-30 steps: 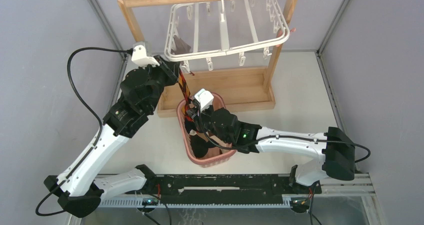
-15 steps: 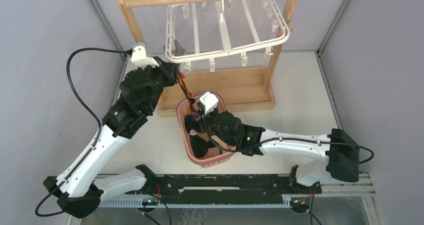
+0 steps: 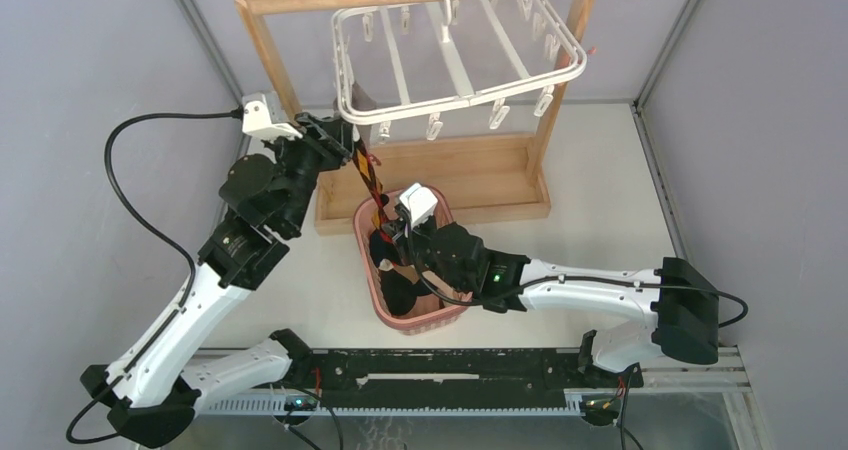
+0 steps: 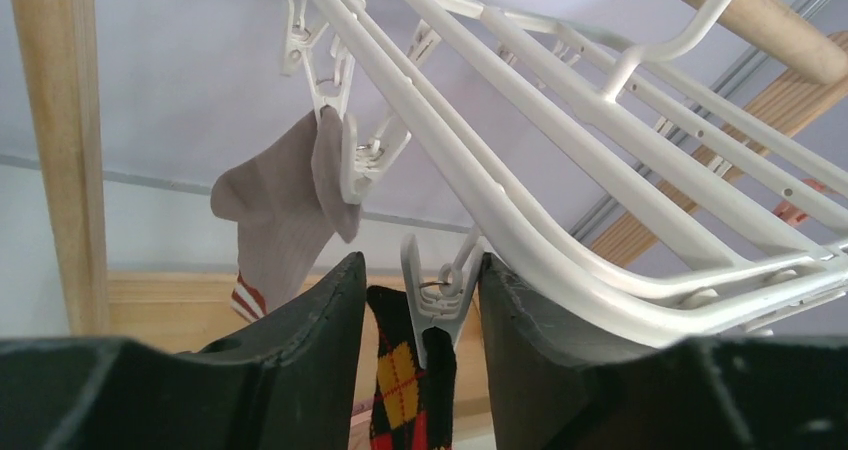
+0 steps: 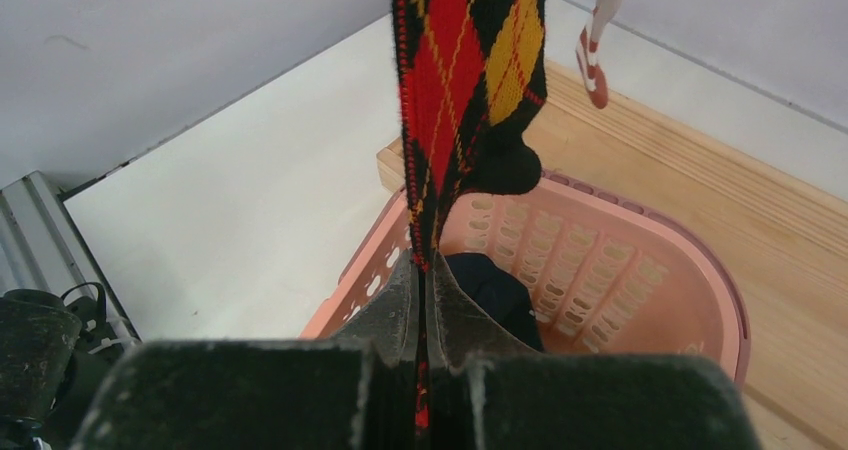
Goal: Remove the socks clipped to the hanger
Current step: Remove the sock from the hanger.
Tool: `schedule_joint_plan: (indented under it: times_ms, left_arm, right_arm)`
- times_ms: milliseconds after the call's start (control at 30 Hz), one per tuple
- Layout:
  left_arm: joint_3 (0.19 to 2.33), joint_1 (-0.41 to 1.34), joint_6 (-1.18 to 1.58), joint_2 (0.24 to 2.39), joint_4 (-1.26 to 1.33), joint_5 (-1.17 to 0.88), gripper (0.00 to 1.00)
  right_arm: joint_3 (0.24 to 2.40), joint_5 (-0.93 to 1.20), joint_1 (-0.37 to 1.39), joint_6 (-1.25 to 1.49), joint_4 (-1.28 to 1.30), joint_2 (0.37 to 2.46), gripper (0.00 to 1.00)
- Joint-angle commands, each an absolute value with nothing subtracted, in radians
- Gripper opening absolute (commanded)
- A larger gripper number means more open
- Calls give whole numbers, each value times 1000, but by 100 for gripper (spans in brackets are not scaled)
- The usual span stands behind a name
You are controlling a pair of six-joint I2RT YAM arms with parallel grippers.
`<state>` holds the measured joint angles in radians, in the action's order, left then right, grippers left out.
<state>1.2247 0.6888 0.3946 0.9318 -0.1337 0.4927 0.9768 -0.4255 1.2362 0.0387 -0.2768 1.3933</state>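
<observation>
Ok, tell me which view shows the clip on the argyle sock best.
Left wrist: the clip sits large between the open fingers of the left gripper, at the top of the argyle sock. Top external shows it tiny, beside that gripper. Right wrist shows no clip, only the sock's lower part in the shut right gripper.

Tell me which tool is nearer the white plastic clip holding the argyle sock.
Left. The left tool straddles the white plastic clip; the right tool is lower down, shut on the red-yellow argyle sock's lower end.
</observation>
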Motion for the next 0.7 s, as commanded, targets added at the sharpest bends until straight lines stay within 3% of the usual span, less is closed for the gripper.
schedule_joint_plan:
  times_ms: [0, 300, 667]
  left_arm:
    - [1222, 688, 374, 953, -7, 499, 52]
    - [1220, 690, 386, 980, -5, 509, 51]
    - [1225, 695, 383, 988, -5, 495, 18]
  right_arm:
    - [1011, -440, 1253, 33, -275, 1396, 0]
    - [1017, -447, 1258, 25, -273, 1403, 0]
    - [1016, -452, 1261, 31, -259, 1405, 0]
